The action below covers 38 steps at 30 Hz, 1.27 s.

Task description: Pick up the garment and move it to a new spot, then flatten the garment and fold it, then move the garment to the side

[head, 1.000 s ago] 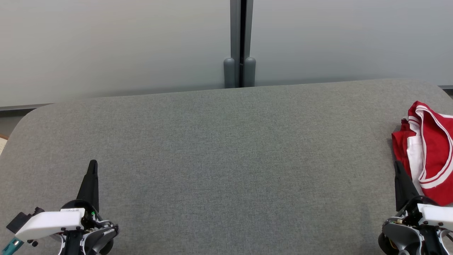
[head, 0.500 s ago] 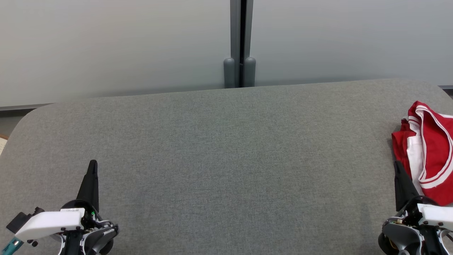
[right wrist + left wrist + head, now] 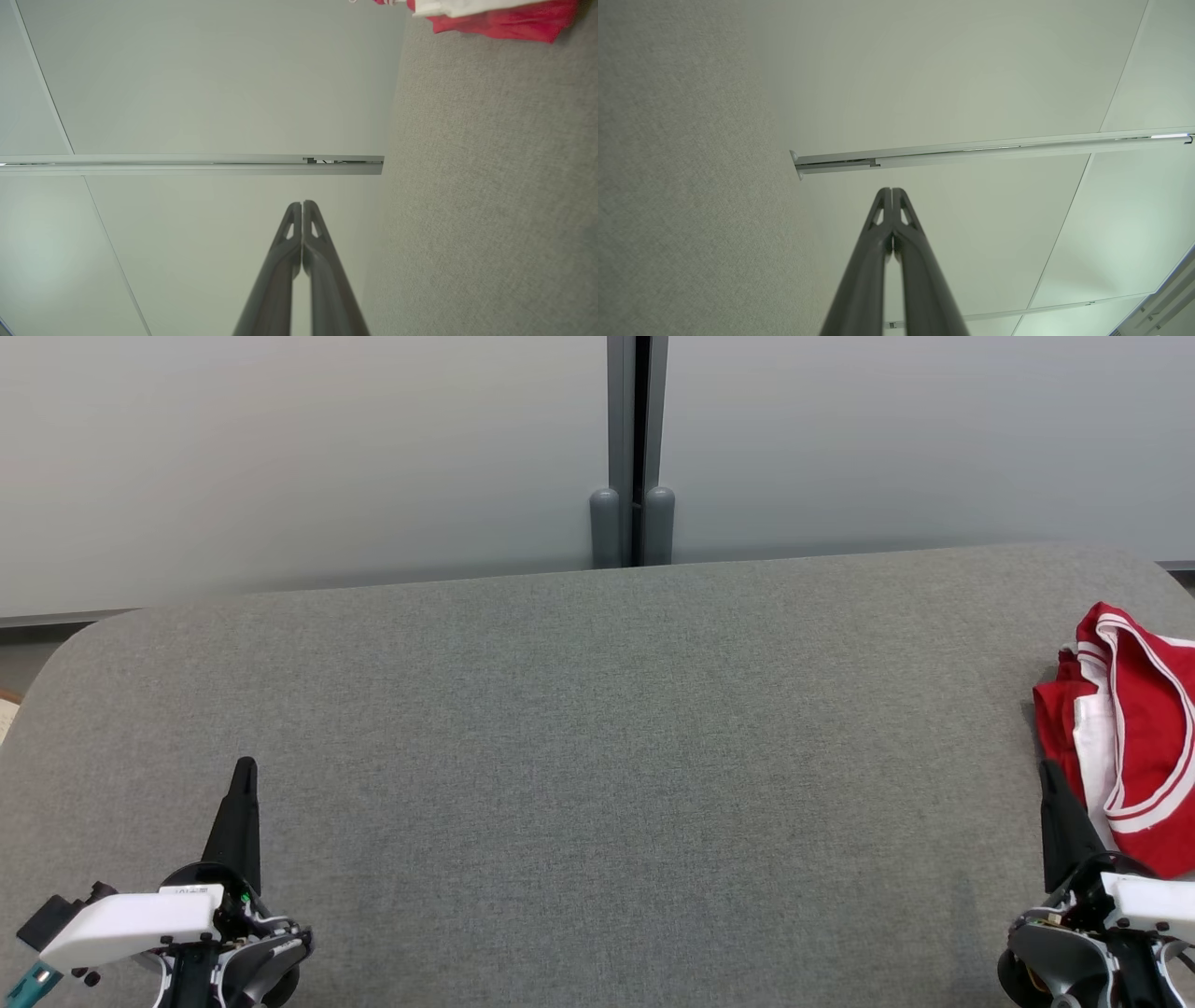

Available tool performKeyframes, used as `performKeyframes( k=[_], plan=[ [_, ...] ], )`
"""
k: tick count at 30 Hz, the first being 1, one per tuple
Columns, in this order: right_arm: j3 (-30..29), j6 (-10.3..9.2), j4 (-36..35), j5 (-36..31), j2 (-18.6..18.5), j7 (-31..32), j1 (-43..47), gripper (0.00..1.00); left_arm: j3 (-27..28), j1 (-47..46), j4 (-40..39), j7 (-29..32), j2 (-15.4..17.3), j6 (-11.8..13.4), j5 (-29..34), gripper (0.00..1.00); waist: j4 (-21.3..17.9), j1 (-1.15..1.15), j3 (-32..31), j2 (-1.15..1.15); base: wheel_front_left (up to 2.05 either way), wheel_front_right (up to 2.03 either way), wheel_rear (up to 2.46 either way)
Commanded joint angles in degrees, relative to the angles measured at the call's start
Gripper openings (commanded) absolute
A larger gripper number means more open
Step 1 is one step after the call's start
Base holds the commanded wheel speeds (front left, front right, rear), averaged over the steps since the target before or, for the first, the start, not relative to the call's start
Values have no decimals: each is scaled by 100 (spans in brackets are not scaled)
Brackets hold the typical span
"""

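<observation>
The garment [image 3: 1134,728] is a crumpled red piece with white trim, lying at the far right edge of the grey table [image 3: 597,756] and cut off by the head view's border. It also shows as a red and white strip, the garment [image 3: 490,16], at the top of the right wrist view. My right gripper [image 3: 1049,773] rests at the lower right, just left of the garment, fingers pressed together and empty; the right gripper [image 3: 302,204] looks the same from its wrist. My left gripper [image 3: 245,767] sits at the lower left, shut and empty, as the left gripper [image 3: 892,190] confirms.
A pale frosted partition [image 3: 280,457] with a dark vertical post [image 3: 634,448] stands behind the table. The table's rounded far corners lie at the upper left and upper right. A broad stretch of grey felt spreads between the two grippers.
</observation>
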Motion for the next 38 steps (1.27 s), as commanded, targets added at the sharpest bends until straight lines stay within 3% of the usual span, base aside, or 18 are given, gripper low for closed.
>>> performKeyframes(
  k=[1, 38],
  plan=[
    [-2, 0, 7, 1, -5, 14, -56, 0, 22, -54, 4, 10, 12, -30, 27, 0, 0, 0, 0, 0, 0, 0, 0],
    [-8, 0, 8, -7, 0, 15, -56, 0, 38, -56, 4, 20, 2, -29, 42, 0, 0, 0, 0, 0, 0, 0, 0]
  ],
)
